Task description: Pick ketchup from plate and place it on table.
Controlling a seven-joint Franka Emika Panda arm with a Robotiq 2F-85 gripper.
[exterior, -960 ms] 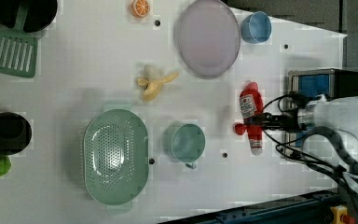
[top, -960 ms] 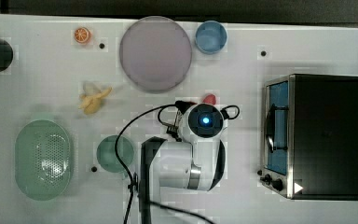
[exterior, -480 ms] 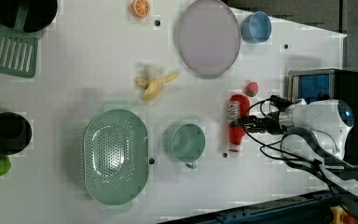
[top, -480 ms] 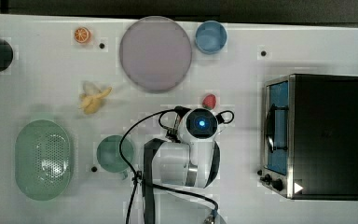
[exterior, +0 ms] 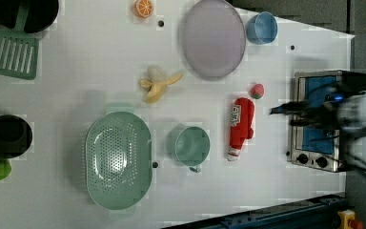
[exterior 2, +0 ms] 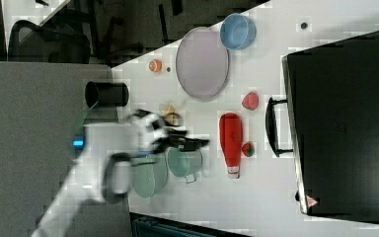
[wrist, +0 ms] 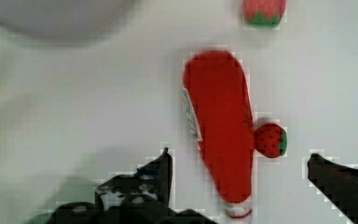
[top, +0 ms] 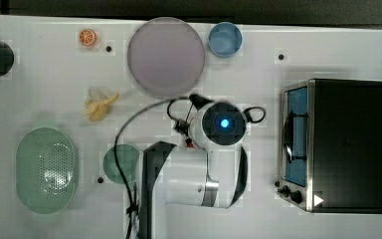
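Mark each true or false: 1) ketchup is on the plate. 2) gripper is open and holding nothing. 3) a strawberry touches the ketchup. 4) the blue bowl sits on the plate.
1) False. The ketchup lies flat on the table, clear of the plate.
2) True. The gripper stands open around the bottle without gripping it.
3) True. A small strawberry rests against its side.
4) False. The blue bowl stands on the table beside the plate.
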